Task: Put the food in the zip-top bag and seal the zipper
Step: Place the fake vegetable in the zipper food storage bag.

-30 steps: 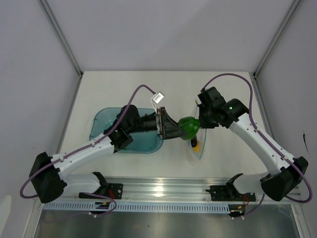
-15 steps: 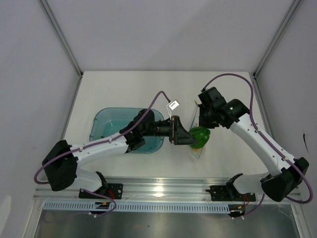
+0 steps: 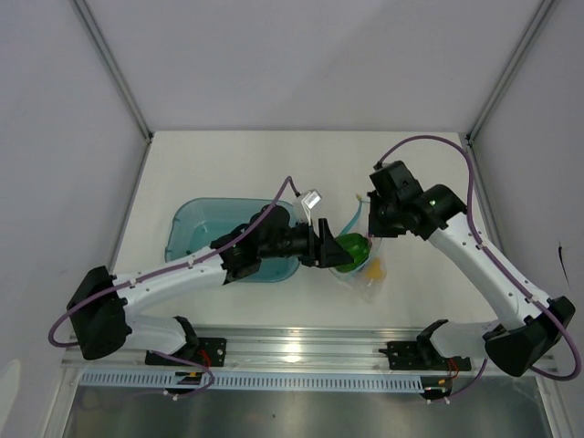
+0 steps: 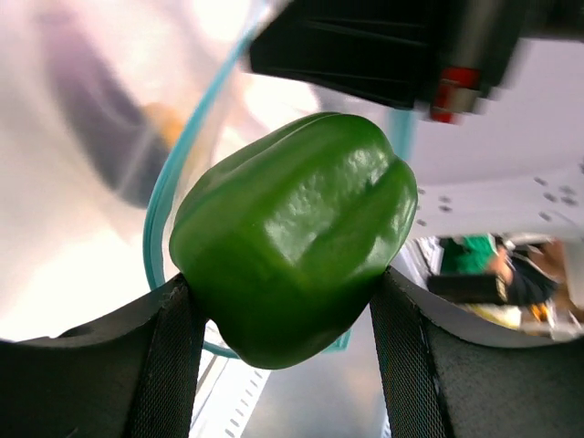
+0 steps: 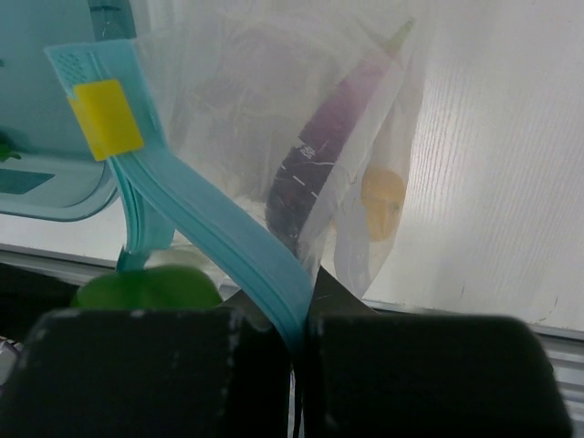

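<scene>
White tabletop point(image 3: 228, 164) fills the booth between pale side walls, with the metal rail point(image 3: 301, 351) along its near edge. Just beyond the rail the zip-top bag point(image 3: 369, 278) hangs slack, its lower end seemingly resting on the table. Through the film the pink-purple piece point(image 5: 310, 173) and the yellow-orange fruit point(image 5: 383, 203) already show inside. At the bag's mouth the left gripper point(image 3: 339, 250) is clamped on the green vegetable point(image 4: 292, 233), one finger on each flank. To its left sits the teal tray point(image 3: 196, 228). Farthest back, the right gripper point(image 3: 374, 226) is pinched tight on the zipper point(image 5: 219, 237), lifting that edge (only one lip, as far as the wrist view tells). The risk, as I judge it, is that the opening is narrow and floppy. The glossy vegetable may catch the free lip, shove the bag aside, or drop outside on release. A hard push could also tug the strip from the right jaws.
</scene>
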Motion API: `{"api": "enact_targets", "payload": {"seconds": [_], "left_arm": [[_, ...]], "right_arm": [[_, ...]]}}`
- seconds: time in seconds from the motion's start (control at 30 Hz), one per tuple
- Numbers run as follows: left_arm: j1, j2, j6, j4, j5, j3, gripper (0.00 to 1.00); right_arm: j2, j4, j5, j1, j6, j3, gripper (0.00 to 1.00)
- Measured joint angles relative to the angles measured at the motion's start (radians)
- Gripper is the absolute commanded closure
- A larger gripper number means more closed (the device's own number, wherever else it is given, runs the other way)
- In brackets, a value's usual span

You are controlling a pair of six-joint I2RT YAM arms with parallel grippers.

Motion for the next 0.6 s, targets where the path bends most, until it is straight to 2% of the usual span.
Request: {"api": "enact_targets", "payload": {"seconds": [0.17,0.27,0.3,0.4,0.53,0.6], "left_arm": [[-0.006,0.005,0.009,-0.176,-0.112,0.07,0.99],[-0.019,0.077,0.048,-0.301,-0.138,0.224,0.97],[-0.023,0.092,0.059,-0.329,-0.142,0.254,0.79],[-0.033,0.109,0.079,-0.355,-0.153,0.275,0.57],[-0.048,0.109,0.109,-0.369,-0.181,0.275,0.45],[-0.055,0.109,0.122,-0.38,-0.195,0.275,0.45]], "right_arm": [[-0.006,0.001,-0.013,0.001,0.006,0.0,1.0],[-0.006,0.001,-0.016,0.003,0.006,0.0,1.0],[-0.008,0.0,-0.008,0.0,0.005,0.0,1.0],[-0.012,-0.008,-0.004,-0.002,0.005,0.0,1.0],[-0.012,-0.019,-0.009,0.001,0.005,0.0,1.0],[-0.012,-0.02,-0.013,0.001,0.006,0.0,1.0]]}}
